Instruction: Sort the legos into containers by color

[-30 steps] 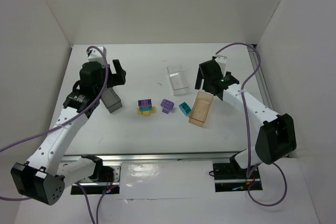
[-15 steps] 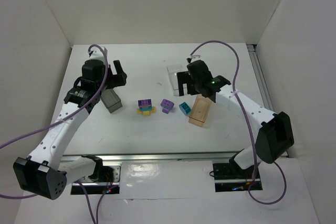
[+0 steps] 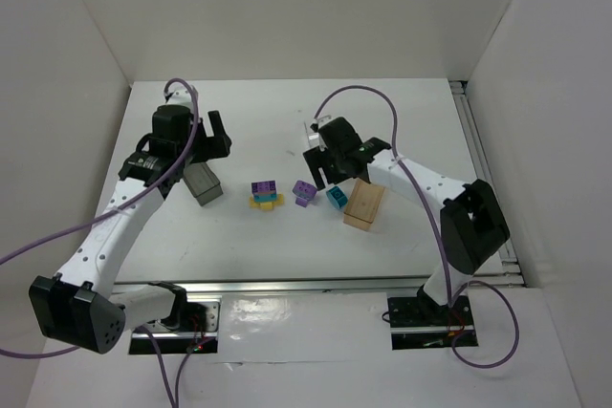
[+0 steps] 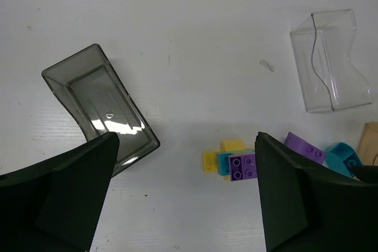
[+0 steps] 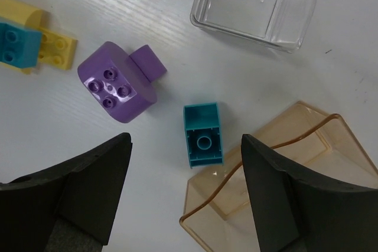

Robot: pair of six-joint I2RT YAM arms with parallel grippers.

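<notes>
The white worktop [image 3: 249,236] fills the middle of the overhead view. The left arm [image 3: 120,222] reaches up its left side, and the right arm [image 3: 421,179] bends in from the right toward the centre. The left jaws are wide open and hold nothing; in the left wrist view their dark fingers [image 4: 59,193] sit in the bottom corners. The right jaws are also spread wide and empty, hanging over the middle of the overhead view.

The dark grey bin [image 3: 203,183] lies left of centre at an angle, just below the left jaws. The tan bin [image 3: 365,205] lies right of centre. The clear bin [image 4: 328,63] sits in the upper right of the left wrist view and is mostly hidden behind the right jaws overhead.

Every brick lies on the worktop, between the grey and tan bins. A clump of bricks [image 3: 265,195] in yellow, teal and purple sits near the centre. To its right is a rounded purple brick [image 5: 118,84], studs up, with a smaller purple block jutting from its lower side. The teal brick [image 5: 204,137] shows its hollow underside in the middle of the right wrist view, between the spread jaws. It is just beside the tan bin's rim, but whether they touch cannot be told.
</notes>
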